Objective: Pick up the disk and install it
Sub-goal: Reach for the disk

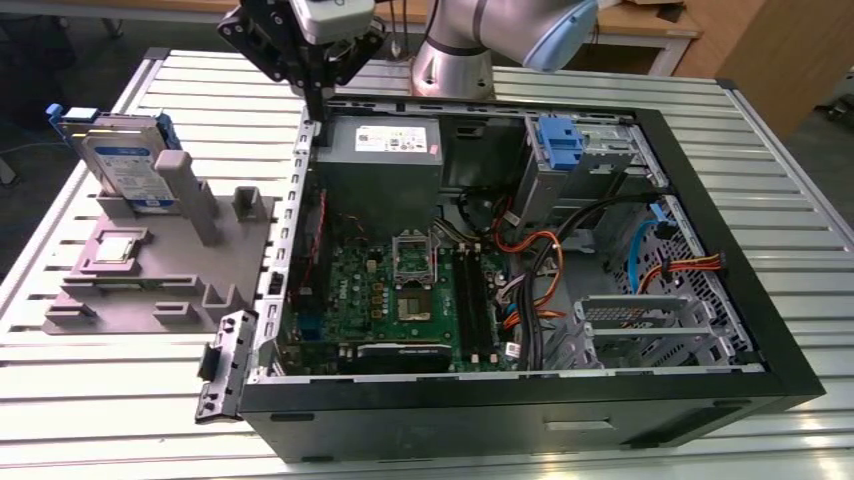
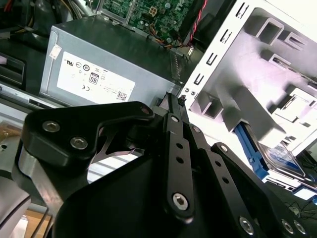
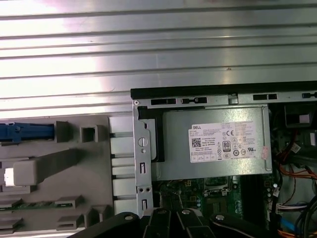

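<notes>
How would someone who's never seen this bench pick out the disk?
Find the open black computer case; on the exterior view's left of it sits a grey fixture. The disk stands on edge at the fixture's far end: a flat silver slab with a white-and-blue label and blue frame, unlike the plain grey post beside it.

Slatted metal table (image 1: 787, 180). Black PC case (image 1: 534, 425) lies on it, open side up. Inside: grey power supply (image 1: 387, 150) with white sticker in the far corner, green motherboard (image 1: 400, 290), orange and black cables (image 1: 541, 270), metal drive cage (image 1: 654, 325). Grey fixture (image 1: 147, 280) just beside the case, on the exterior view's left.
</notes>
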### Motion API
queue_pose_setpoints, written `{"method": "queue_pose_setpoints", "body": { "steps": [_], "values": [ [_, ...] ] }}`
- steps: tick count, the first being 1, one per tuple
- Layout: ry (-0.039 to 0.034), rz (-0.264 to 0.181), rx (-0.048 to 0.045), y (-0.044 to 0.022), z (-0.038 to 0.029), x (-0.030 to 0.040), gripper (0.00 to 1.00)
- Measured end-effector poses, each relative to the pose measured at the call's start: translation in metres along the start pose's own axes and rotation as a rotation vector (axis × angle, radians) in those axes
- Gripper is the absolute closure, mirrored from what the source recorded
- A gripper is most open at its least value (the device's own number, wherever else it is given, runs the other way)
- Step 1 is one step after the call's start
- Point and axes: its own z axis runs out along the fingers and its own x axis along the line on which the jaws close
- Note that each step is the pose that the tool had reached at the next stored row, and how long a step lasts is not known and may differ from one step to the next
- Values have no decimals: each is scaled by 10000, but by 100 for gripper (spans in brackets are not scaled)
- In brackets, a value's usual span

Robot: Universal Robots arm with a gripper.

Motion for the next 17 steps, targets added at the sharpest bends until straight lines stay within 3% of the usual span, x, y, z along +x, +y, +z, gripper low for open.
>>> {"method": "queue_pose_setpoints", "body": {
  "steps": [17],
  "values": [
    [1, 0, 1, 23, 0, 153, 90]
  ]
}}
